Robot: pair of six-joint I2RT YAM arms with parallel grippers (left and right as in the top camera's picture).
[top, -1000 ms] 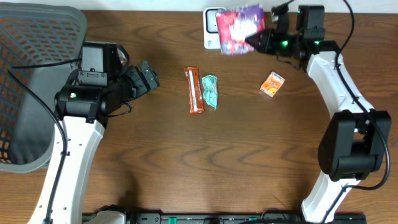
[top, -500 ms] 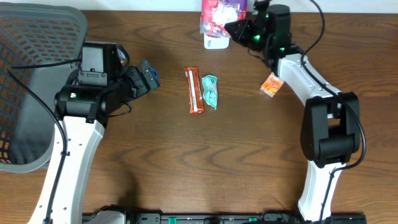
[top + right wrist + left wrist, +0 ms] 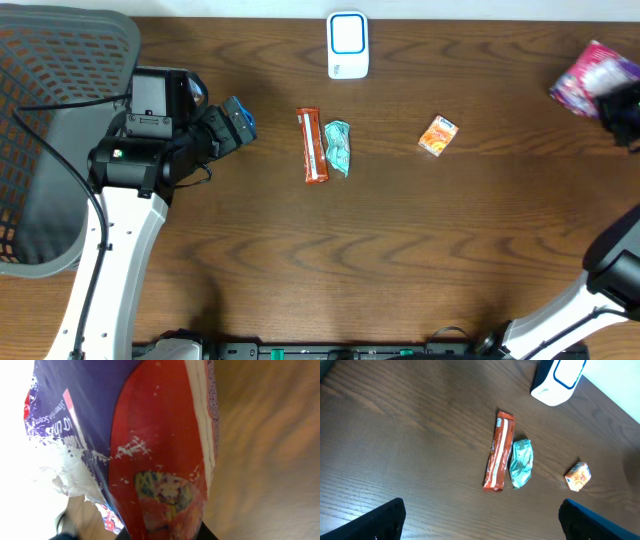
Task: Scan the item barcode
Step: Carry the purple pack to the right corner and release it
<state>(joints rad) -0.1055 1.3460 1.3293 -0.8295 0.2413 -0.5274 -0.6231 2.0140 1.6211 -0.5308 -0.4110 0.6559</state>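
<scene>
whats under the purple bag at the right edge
Only wood table shows around the bag; no other item shows there. The spot straight beneath is covered by the bag itself, with the right gripper holding it partly in front.

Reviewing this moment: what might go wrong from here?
1. The right gripper pinches the floppy purple-and-red bag far to the right of the scanner; if it slips, it drops.
2. The orange bar and teal packet lie close side by side, so the open left gripper may nudge or grab both.
</scene>
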